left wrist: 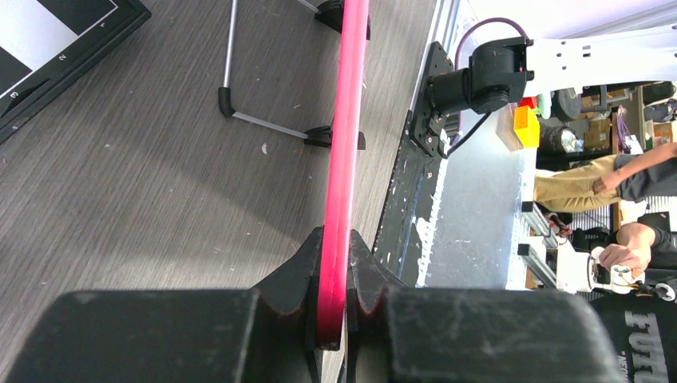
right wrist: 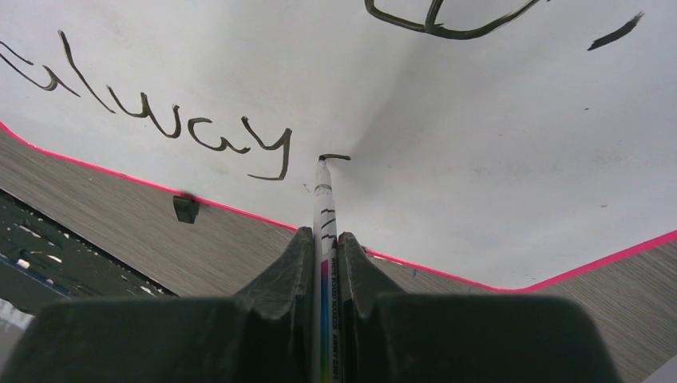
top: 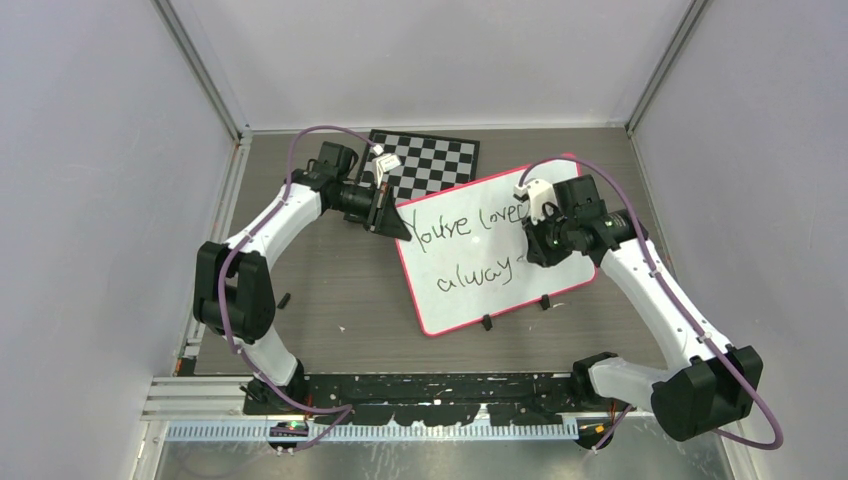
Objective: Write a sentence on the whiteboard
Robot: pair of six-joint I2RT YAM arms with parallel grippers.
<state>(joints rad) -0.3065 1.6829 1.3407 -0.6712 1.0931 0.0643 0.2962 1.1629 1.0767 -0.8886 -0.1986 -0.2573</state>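
The right end effector (right wrist: 323,243) was clenched on the marker (right wrist: 322,199), its tip touching the whiteboard (top: 520,295) on the tabletop (top: 330,290). It was starting the "s" after "alway" in the sentence (top: 468,232). The left end effector (left wrist: 334,275) pinched the board's pink frame. Next up, by my reckoning: curl that "s", then dot a full stop.

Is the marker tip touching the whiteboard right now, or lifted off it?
Touching: the marker tip meets the whiteboard at a short stroke after "alway".
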